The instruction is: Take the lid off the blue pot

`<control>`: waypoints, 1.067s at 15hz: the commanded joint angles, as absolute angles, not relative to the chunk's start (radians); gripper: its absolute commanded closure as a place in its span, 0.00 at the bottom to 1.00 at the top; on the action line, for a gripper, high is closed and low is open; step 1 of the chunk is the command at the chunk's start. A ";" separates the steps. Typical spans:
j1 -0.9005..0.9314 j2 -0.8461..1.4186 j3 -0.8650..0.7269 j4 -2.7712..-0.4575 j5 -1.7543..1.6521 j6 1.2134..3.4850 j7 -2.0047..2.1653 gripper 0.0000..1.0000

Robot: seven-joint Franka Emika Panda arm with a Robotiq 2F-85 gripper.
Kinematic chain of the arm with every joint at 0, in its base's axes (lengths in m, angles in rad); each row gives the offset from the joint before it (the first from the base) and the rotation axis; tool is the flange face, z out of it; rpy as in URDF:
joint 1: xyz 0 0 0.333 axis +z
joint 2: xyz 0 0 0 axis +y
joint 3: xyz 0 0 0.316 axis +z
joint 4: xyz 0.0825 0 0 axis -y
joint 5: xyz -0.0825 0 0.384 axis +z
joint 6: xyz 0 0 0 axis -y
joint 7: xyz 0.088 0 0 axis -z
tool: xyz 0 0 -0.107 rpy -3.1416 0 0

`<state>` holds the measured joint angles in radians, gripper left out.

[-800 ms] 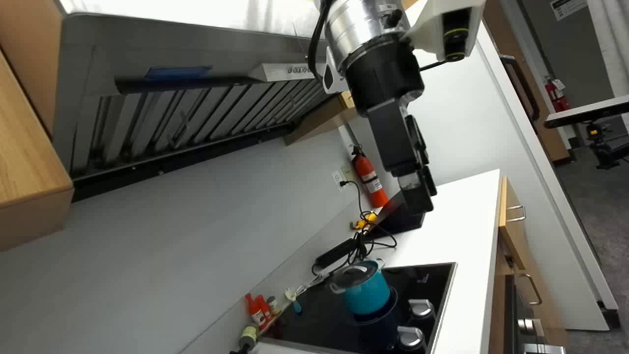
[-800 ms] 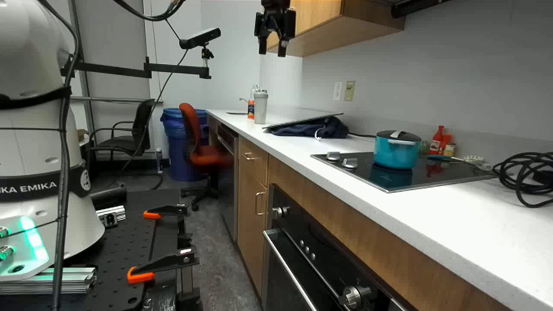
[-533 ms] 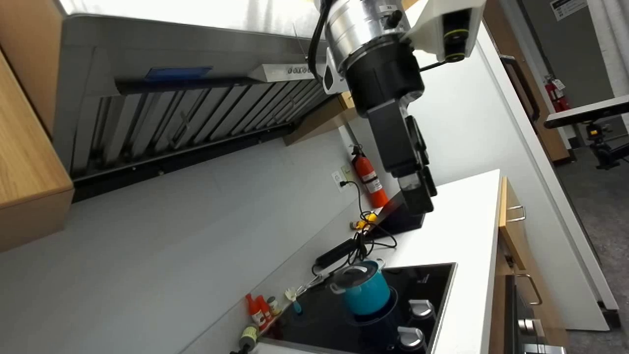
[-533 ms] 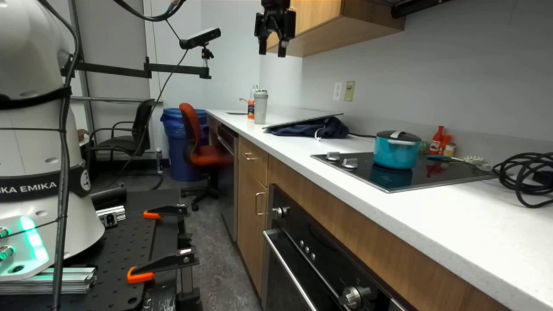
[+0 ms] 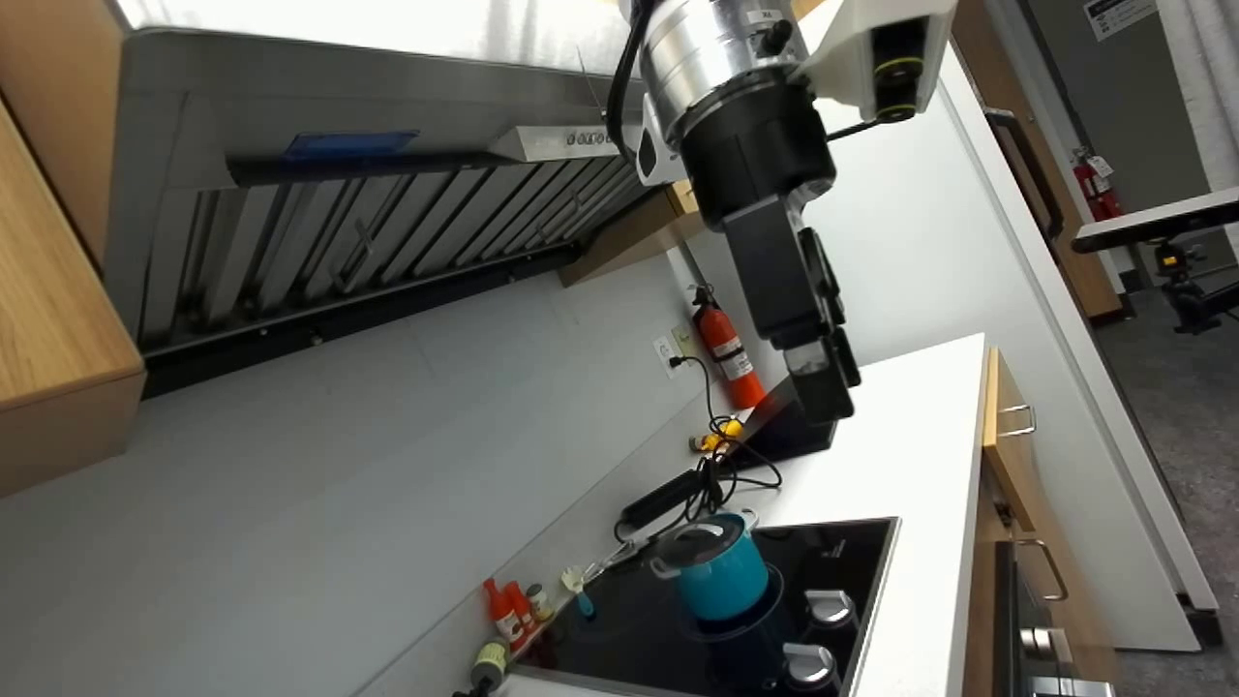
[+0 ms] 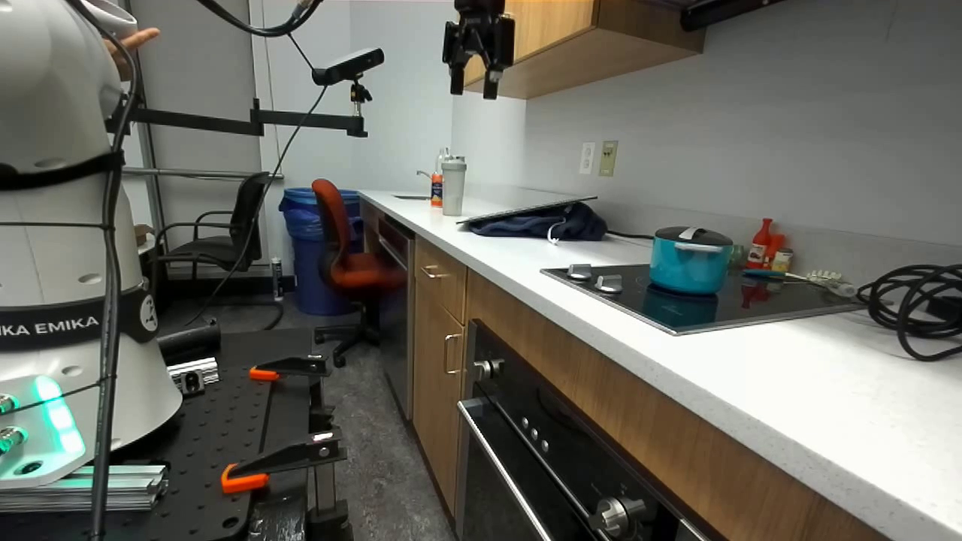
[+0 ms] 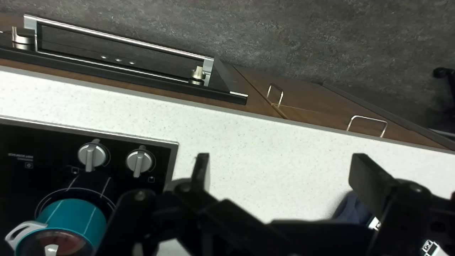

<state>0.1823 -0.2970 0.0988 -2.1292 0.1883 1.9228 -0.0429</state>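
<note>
Newly in view: a hand (image 6: 134, 42)

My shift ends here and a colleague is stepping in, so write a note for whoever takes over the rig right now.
Gripper: open, nothing between its fingers; it hangs high above the counter, off to one side of the blue pot.
Hand: someone's, showing beside the robot's white arm in an exterior view; contact cannot be told.
Things: pot upright on the black cooktop, lid on it.
Done: lid not yet off.
Left: reach the lid, grip it, lift it away. I'd check that the hand is clear before moving.
</note>
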 commanded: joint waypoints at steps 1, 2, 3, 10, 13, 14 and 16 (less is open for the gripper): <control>0.171 -0.297 0.109 -2.127 0.191 1.920 -0.045 0.00; 0.171 -0.297 0.109 -2.127 0.191 1.920 -0.045 0.00; 0.171 -0.297 0.109 -2.127 0.191 1.920 -0.045 0.00; 0.170 -0.298 0.111 -2.131 0.183 1.930 -0.042 0.00; 0.162 -0.302 0.115 -2.146 0.157 1.945 -0.028 0.00; 0.160 -0.303 0.116 -2.151 0.150 1.947 -0.024 0.00; 0.157 -0.304 0.117 -2.165 0.135 1.949 -0.017 0.00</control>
